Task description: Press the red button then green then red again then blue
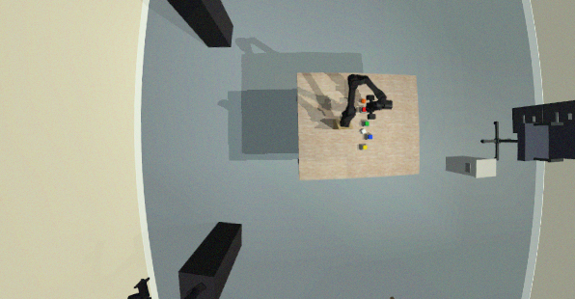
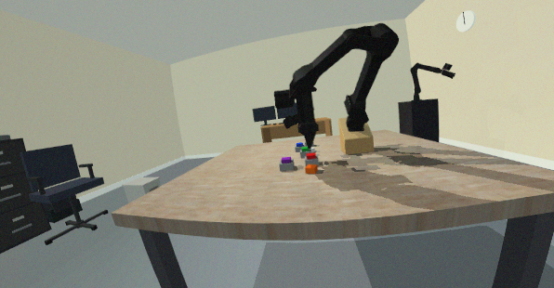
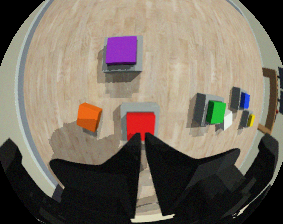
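I have the fingers pressed together into one narrow black wedge, holding nothing, pointing straight down. Through the wrist view their tips sit at the near edge of the red button (image 3: 141, 124), so the button lies just ahead of and below them; I judge the coming move is a short straight drop, with a slight nudge forward to land on the cap's middle. From the side the tips hang just above the red button, not clearly touching.

The red cap is a flat square on a grey base. The orange block (image 3: 89, 116) lies just beside it, the closest thing I must not brush. The purple button (image 3: 121, 51) sits farther ahead, the green button (image 3: 216, 112) off to the other side with the blue button (image 3: 245, 100) beyond. The surface (image 3: 192, 36) is pale wood grain.
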Action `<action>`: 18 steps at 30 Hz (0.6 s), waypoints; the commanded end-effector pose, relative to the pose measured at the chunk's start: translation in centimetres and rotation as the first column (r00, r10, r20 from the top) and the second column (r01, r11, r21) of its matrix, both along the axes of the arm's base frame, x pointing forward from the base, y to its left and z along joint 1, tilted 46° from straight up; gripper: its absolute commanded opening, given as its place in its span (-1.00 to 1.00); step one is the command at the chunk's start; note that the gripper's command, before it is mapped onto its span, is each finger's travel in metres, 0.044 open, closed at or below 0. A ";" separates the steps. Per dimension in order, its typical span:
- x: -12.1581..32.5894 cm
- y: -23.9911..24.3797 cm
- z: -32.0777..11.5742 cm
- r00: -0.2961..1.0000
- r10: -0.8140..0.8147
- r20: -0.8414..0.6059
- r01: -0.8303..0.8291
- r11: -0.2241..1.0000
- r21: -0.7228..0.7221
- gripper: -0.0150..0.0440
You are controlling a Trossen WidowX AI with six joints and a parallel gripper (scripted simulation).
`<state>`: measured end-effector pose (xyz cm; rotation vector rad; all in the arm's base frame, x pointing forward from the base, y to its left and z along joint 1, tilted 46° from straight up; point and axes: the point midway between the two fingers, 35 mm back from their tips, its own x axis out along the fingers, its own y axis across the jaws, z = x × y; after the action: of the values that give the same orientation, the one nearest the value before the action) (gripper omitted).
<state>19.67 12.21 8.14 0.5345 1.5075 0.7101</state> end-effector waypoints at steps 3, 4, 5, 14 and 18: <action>-0.3 0.7 -0.8 1.000 -0.001 -0.010 0.001 1.000 0.004 -0.42; -0.3 0.8 -0.9 1.000 -0.001 -0.010 0.001 1.000 0.004 -0.42; -0.3 0.9 -1.0 1.000 -0.001 -0.010 0.001 1.000 0.004 -0.42; -0.5 1.9 -1.9 1.000 -0.001 -0.010 0.001 1.000 0.006 -0.42; -0.5 2.1 -2.1 1.000 -0.001 -0.010 0.001 1.000 0.007 -0.42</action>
<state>19.43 14.15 6.29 0.5370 1.5068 0.7115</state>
